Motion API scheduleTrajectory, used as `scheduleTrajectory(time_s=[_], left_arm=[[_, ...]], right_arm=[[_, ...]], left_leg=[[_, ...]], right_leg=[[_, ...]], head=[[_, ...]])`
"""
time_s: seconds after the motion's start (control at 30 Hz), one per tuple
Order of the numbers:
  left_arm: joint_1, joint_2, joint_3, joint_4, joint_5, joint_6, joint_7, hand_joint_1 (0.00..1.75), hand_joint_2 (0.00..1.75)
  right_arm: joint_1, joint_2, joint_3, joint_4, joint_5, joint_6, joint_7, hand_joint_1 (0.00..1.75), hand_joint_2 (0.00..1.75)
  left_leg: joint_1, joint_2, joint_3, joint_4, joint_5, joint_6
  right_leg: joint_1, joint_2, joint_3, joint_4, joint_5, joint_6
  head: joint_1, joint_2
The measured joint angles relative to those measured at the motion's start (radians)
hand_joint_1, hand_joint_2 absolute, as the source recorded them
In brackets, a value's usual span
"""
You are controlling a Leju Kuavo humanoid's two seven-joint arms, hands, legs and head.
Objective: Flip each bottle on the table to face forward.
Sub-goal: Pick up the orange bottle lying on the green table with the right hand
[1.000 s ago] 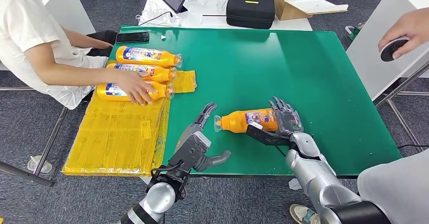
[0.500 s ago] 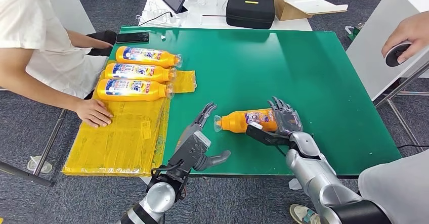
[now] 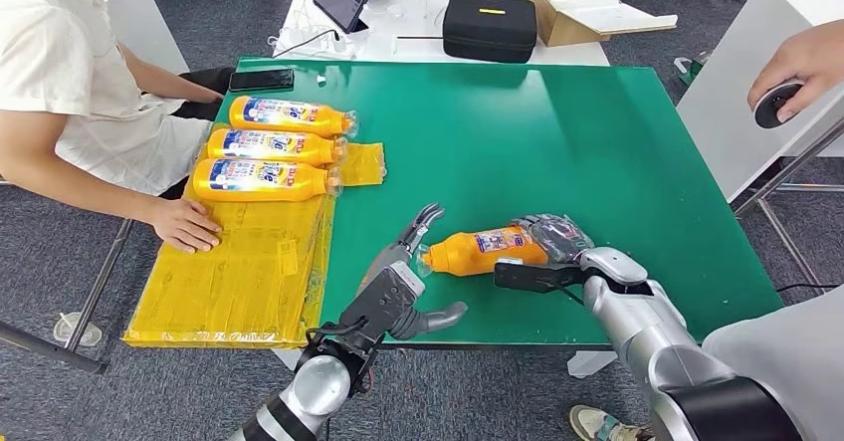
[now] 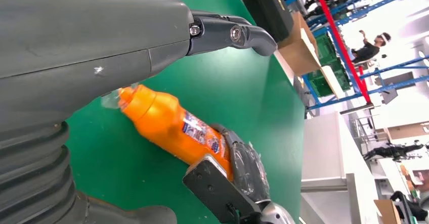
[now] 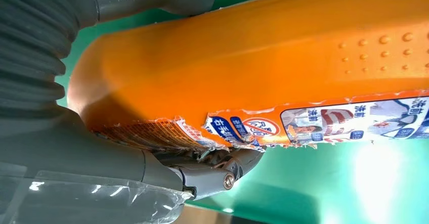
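Observation:
An orange bottle point(image 3: 478, 250) point(image 4: 174, 129) point(image 5: 263, 67) lies on its side near the front edge of the green table point(image 3: 557, 132), cap end toward my left. My right hand point(image 3: 557, 247) grips its base end, fingers over the top and thumb along the front; the right wrist view shows the orange body against the palm. My left hand point(image 3: 403, 282) is open just left of the cap, fingers spread and pointing toward it, apart from it. Three more orange bottles point(image 3: 274, 148) lie side by side, labels up, at the table's left.
A yellow plastic sheet point(image 3: 239, 262) covers the table's left front. A seated person rests a hand point(image 3: 184, 224) on it. A phone point(image 3: 261, 80) lies at the far left corner. Another person's hand point(image 3: 801, 68) holds a dark round object at the right. Behind stands a white table with a black case point(image 3: 490, 25).
The person's hand left the three bottles and settled on the yellow sheet. My right hand has closed over the bottle's base and rolled it slightly; my left hand edged closer to the cap.

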Motion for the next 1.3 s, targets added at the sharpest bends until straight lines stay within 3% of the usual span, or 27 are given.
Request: scheduleTrajectory(time_s=[0.5,0.63,0.77,1.03,1.2,1.3], left_arm=[[-0.023,-0.009,-0.013,0.028,0.012,0.001,-0.011,0.00,1.75],[-0.021,-0.010,-0.012,0.031,0.026,0.020,-0.022,0.00,1.75],[0.015,-0.015,0.012,0.021,0.098,0.077,-0.075,0.00,1.75],[0.065,-0.018,0.047,-0.008,0.162,0.123,-0.131,0.00,1.75],[0.172,-0.001,0.102,-0.125,0.294,0.250,-0.267,0.00,1.75],[0.231,0.020,0.129,-0.213,0.359,0.256,-0.235,0.00,1.75]], right_arm=[[-0.021,-0.035,0.049,0.018,-0.026,0.051,0.009,1.75,1.75],[-0.010,-0.039,0.043,0.018,-0.093,0.046,-0.026,1.75,1.75],[0.032,-0.039,-0.001,0.012,-0.206,-0.021,-0.082,1.75,1.75],[0.077,-0.029,-0.056,-0.009,-0.276,-0.105,-0.100,1.75,1.75],[0.195,0.024,-0.151,-0.115,-0.449,-0.268,-0.118,1.75,1.75],[0.278,0.060,-0.188,-0.225,-0.527,-0.297,-0.114,1.75,1.75]], left_leg=[[0.000,-0.002,0.008,0.000,-0.001,0.001],[0.000,-0.002,0.008,0.000,-0.001,0.001],[0.000,-0.001,0.008,0.000,-0.001,0.001],[0.001,-0.001,0.008,0.000,-0.001,0.001],[0.002,-0.001,0.005,0.000,-0.001,0.001],[0.003,-0.002,0.002,0.000,-0.001,0.000]], right_leg=[[0.000,0.000,0.005,-0.001,-0.003,0.001],[0.000,0.000,0.007,-0.001,-0.003,0.001],[0.000,0.000,0.016,-0.001,-0.002,0.002],[0.001,0.000,0.017,-0.001,-0.002,0.002],[0.002,0.000,0.014,-0.001,-0.003,0.002],[0.003,-0.001,0.012,-0.001,-0.004,0.001]], head=[[0.000,0.000],[0.000,0.000],[0.000,0.000],[0.000,0.000],[0.000,0.000],[0.000,0.000]])
